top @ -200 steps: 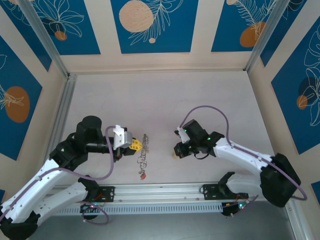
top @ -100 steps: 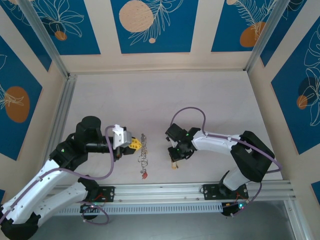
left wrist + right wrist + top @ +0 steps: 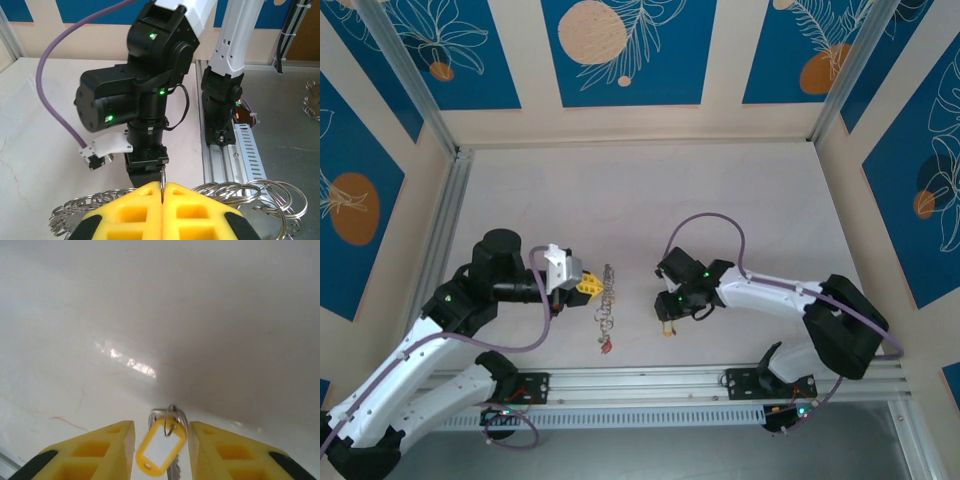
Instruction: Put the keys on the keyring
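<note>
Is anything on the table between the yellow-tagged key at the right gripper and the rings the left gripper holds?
Nothing visible does. The yellow-tagged key lies between the right gripper's open jaws; bare table separates it from the ring bunch in the left gripper.

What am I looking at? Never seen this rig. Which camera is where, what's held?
Two robot arms are bolted at the near edge of a table. One picture looks down from above and behind them; the other two come from a camera on each wrist. The left pincer is shut on a thin metal keyring, with a chain of silvery rings beside it. The right pincer stands open, pointing down, around a yellow-tagged key that lies on the table, not gripped.
</note>
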You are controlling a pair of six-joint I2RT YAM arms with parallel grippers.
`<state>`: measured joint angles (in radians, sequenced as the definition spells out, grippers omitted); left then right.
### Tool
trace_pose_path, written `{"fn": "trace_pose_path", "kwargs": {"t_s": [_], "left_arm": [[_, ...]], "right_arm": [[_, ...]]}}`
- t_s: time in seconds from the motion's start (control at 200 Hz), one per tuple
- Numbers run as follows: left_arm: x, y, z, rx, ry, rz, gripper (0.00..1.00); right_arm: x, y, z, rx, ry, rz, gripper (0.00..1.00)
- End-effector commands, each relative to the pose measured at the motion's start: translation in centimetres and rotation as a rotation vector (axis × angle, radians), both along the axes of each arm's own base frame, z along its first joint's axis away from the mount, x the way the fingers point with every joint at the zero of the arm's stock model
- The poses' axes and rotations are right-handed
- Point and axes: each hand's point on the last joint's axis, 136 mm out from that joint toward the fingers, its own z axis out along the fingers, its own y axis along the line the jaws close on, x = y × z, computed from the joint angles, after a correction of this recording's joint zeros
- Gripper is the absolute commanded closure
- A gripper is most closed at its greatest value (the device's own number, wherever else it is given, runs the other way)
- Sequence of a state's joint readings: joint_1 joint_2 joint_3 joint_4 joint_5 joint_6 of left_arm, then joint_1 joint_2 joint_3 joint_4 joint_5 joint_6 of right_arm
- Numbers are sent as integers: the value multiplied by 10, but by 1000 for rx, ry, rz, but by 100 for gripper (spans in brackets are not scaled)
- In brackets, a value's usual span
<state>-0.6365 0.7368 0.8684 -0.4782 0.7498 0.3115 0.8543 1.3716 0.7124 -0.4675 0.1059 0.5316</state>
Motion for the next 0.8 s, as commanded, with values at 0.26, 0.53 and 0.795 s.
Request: {"fn": "trace_pose_path", "kwargs": {"t_s": [0.26, 0.53, 0.795], "left_arm": [[-4, 0, 17, -74, -17, -33, 100], [-4, 1, 21, -89, -19, -34, 100], [-4, 2, 23, -98, -20, -37, 100]], "right_arm": [[-6, -1, -9, 71, -135, -3, 63], [0, 4, -20, 68, -201, -7, 68], [-1, -3, -24, 9, -209, -11, 80]]}}
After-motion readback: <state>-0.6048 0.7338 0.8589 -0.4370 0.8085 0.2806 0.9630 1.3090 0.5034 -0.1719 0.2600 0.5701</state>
